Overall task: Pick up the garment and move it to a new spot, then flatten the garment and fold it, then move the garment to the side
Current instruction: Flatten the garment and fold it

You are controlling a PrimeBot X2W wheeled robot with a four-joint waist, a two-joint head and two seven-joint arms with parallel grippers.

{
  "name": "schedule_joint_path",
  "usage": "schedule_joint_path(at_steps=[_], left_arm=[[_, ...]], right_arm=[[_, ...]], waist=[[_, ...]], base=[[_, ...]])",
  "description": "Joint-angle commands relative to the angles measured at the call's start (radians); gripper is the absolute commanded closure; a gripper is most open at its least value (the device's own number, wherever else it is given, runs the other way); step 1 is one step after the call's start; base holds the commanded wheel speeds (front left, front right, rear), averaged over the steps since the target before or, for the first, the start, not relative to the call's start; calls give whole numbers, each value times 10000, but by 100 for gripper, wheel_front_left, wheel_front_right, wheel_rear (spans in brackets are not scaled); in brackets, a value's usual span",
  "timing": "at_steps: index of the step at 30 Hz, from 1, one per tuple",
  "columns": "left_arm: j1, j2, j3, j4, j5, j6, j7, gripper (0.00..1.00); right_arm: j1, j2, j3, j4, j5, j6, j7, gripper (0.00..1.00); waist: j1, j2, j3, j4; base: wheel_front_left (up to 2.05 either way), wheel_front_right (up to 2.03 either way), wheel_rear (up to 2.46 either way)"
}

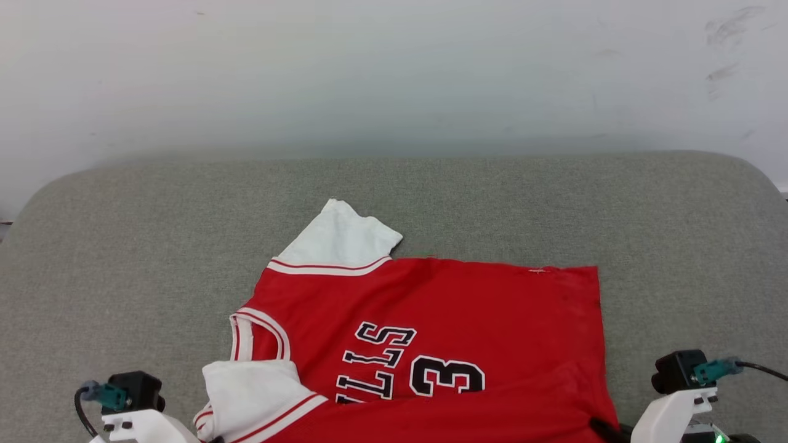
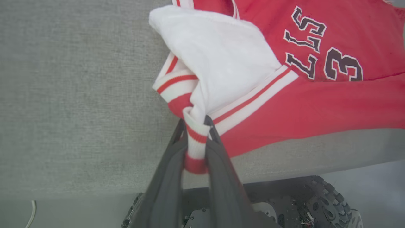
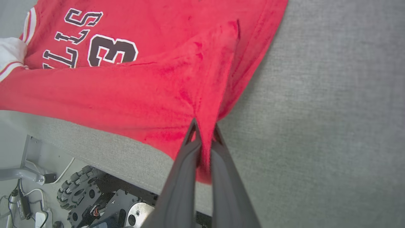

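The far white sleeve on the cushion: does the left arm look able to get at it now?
Probably not at once: the left gripper is shut on the near cuff of the shirt. Nothing lies over the far sleeve, though.

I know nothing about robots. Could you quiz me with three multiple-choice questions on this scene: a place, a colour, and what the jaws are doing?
1. Where does the jersey lie? A) on a grey padded surface B) on a wooden floor C) in a basket
2. What colour are its sleeves? A) blue B) white C) black
3. The jaws of the left gripper are: A) wide open B) shut on nothing C) shut on the striped sleeve cuff

Answers: A, grey padding lies under it; B, both sleeves show white; C, the cuff sits pinched between them.
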Motion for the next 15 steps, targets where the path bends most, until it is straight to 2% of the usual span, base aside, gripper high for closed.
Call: schedule_joint_path(at_steps=[1,9,10,11,12,13,14,15], left_arm=[[228,-86,17,89,-123,50,-46,100],[85,-699,-120,1048,-355,-318,-385,100],[-7,-786,-117,1188,-387,-354,-430,90],[-49,-822,-161,1342,-395,-420,-417,83],[-88,-861,-181,1466,-391,-469,-423,61],[-88,-861,-181,1466,-391,-469,-423,61],[-145,-968,-156,1576,-443,-530,-520,10],[-204,-1022,-149,1693,-440,-567,-575,0]], right_arm=[[283,163,-126,-148,-68,-8,96,100],[851,680,-482,-28,-381,-8,-32,100],[828,757,-492,29,-360,-8,-116,91],[809,774,-467,91,-378,-8,-201,57],[784,763,-417,121,-438,-8,-346,0],[784,763,-417,121,-438,-8,-346,0],[744,810,-416,126,-388,-8,-545,0],[707,804,-352,126,-381,-8,-730,0]], waist=[[2,0,-7,-4],[2,0,175,-82],[2,0,205,-101],[2,0,225,-117],[2,0,243,-131],[2,0,243,-131],[2,0,255,-141],[2,0,259,-146]], base=[[0,0,0],[0,0,0],[0,0,0],[0,0,0],[0,0,0],[0,0,0],[0,0,0],[0,0,0]])
